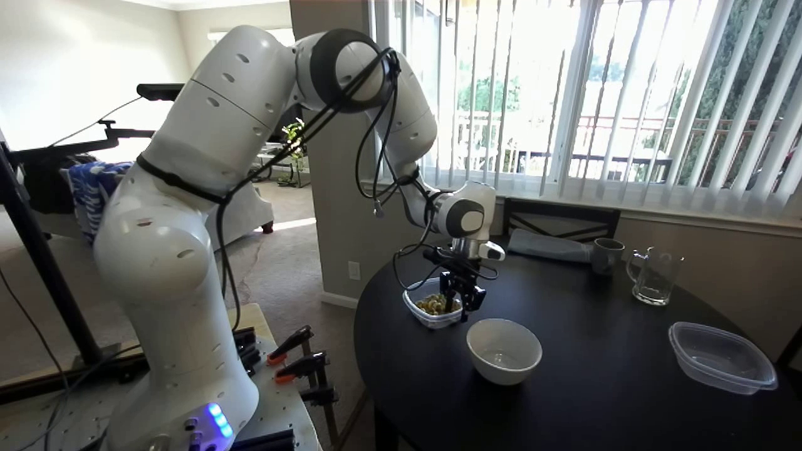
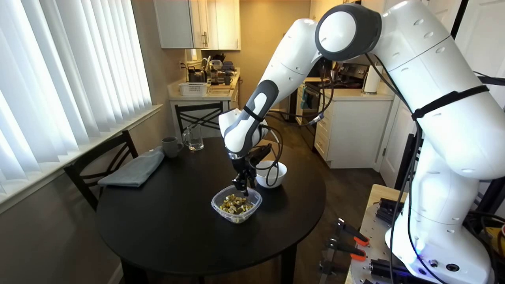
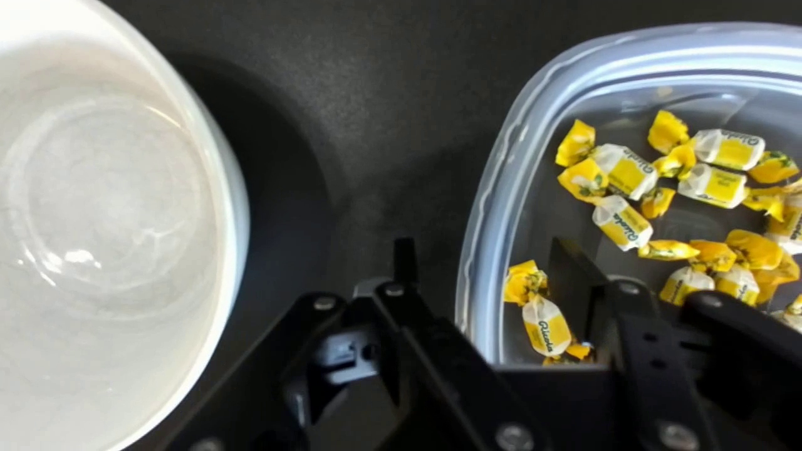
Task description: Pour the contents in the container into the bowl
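Wrist view: spread jaws straddle container (image 3: pixel 504 194) wall; bowl (image 3: pixel 113 200) near

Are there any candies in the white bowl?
No, the wrist view shows the candies in the clear tub and the white bowl bare inside.

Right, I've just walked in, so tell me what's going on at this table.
A white robot arm holds its open black fingers astride the wall of a clear plastic rounded-square tub, one inside and one outside, on the side facing an opaque white round bowl. The tub sits on the round black table and holds yellow-and-white wrapped candies. No candies show in the bowl. The fingers grip nothing yet.
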Motion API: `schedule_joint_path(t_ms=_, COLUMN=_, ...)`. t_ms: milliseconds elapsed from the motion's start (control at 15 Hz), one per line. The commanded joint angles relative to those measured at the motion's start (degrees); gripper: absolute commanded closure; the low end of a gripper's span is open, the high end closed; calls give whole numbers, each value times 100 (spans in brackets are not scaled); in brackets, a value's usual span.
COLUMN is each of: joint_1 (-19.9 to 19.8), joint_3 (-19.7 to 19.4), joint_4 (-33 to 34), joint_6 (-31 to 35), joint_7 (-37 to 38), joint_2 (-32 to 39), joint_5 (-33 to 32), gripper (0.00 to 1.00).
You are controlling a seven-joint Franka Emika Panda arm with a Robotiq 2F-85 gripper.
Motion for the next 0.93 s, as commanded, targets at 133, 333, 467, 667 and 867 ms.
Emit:
schedule_joint_path(t_ms=133, joint_1=-108, joint_3=144, joint_4=-200, joint_6=99, joint_7=-265, joint_2=-162, joint_5=69, gripper=85)
schedule_joint_path(t_ms=333, joint_1=-46, joint_3=113, joint_4=-236, joint_6=112, joint_7=-140, joint_2=-203, joint_5=38, gripper=96)
schedule_joint_path(t_ms=467, joint_1=-15, joint_3=87, joint_4=-294, joint_6=131, joint_7=-66, joint_2=-291, joint_5=23, gripper=94)
schedule_joint_path(t_ms=667, joint_1=96, joint_3=8, joint_4=-387, joint_6=138, joint_7=142, joint_2=-491, joint_5=-45, gripper=94)
schedule_joint_path(t_ms=867, joint_1=455, joint_3=-247, joint_4=-555, joint_6=100, joint_7=885, joint_2=-799, joint_5=-248, gripper=95)
